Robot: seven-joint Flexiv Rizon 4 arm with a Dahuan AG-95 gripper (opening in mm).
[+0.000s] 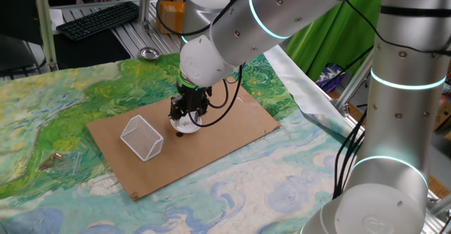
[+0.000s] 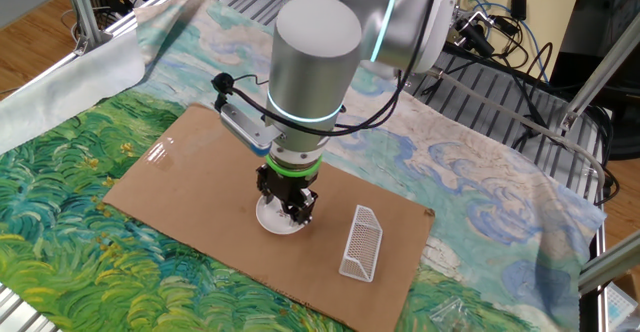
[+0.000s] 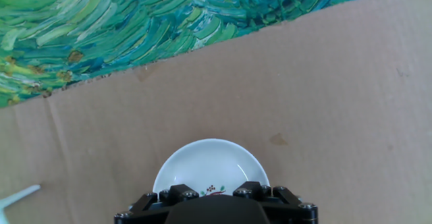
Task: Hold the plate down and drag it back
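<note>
The plate (image 1: pixel 183 127) is a small white dish with a tiny red-and-green mark at its centre, lying on a brown cardboard sheet (image 1: pixel 239 121). My gripper (image 1: pixel 189 116) points straight down over it, fingers partly open, tips above the plate. In the other fixed view the gripper (image 2: pixel 287 208) covers part of the plate (image 2: pixel 272 219). In the hand view the plate (image 3: pixel 206 162) lies just ahead of the gripper (image 3: pixel 216 207), whose tips are hidden under its own black body.
A white wire mesh basket (image 1: pixel 142 137) lies on the cardboard close beside the plate, also in the other fixed view (image 2: pixel 362 242). A painted cloth (image 1: pixel 56 121) covers the table. A small metal bowl (image 1: pixel 148 52) and a keyboard (image 1: pixel 99 19) sit at the back.
</note>
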